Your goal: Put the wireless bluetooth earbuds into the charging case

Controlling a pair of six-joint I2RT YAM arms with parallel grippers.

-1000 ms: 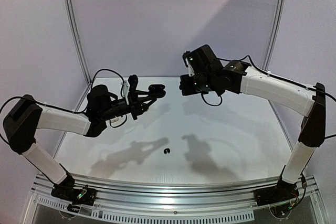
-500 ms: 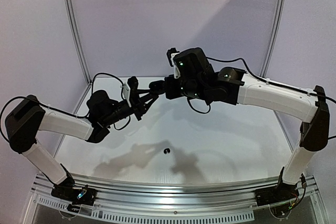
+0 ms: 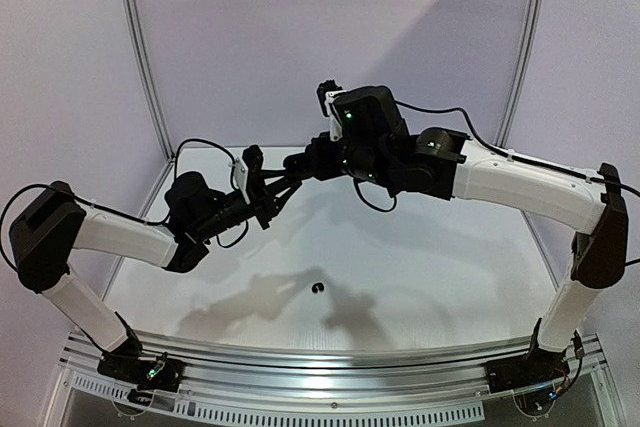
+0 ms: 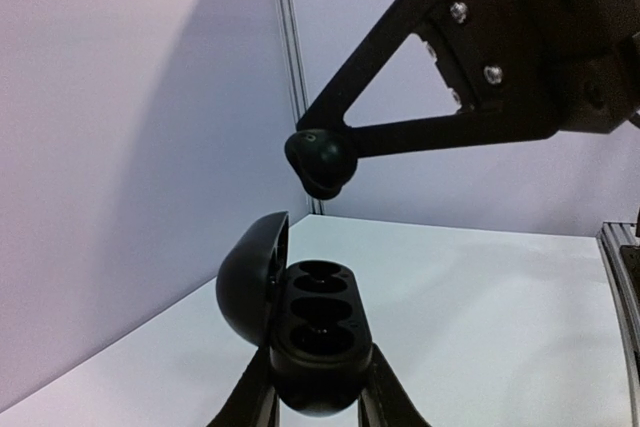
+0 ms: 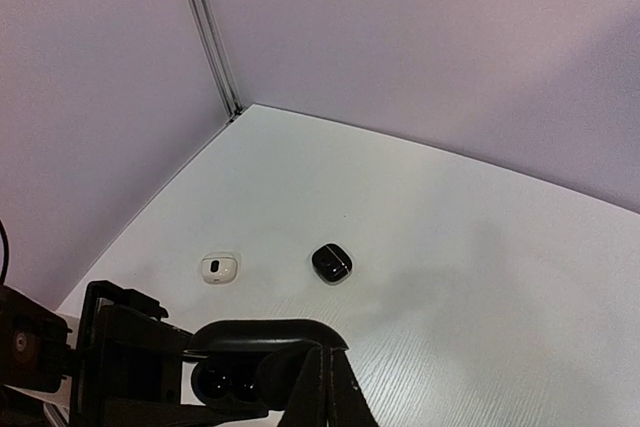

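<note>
The wireless bluetooth earbuds I can make out number two: a black earbud (image 4: 322, 161) held up in the air and a loose earbud (image 3: 319, 288) lying alone on the desk (image 3: 440, 267), near the front and about midway between the two arms.

On the left, the left arm reaches in over the desk. Its left gripper (image 4: 313, 394) is clamped on the lower end of the black charging case (image 4: 318, 332), one finger against each side. The case is lifted clear of the desk and its lid (image 4: 250, 282) is swung open to the left. The dark wells inside face upward, and I cannot tell whether anything sits in them.

Just above the open case hangs the black earbud, apart from the case and close to the far end of the wells. It is pinched at the very tip of the right gripper (image 5: 325, 375), whose fingers are drawn almost together around it. The right arm comes in from the right, with its wrist above the case.

Farther back on the desk, the right wrist view shows two small closed pebble-like cases lying side by side. The white case (image 5: 219, 267) is on the left and the black case (image 5: 332, 263) on the right, well apart from the arms.
</note>
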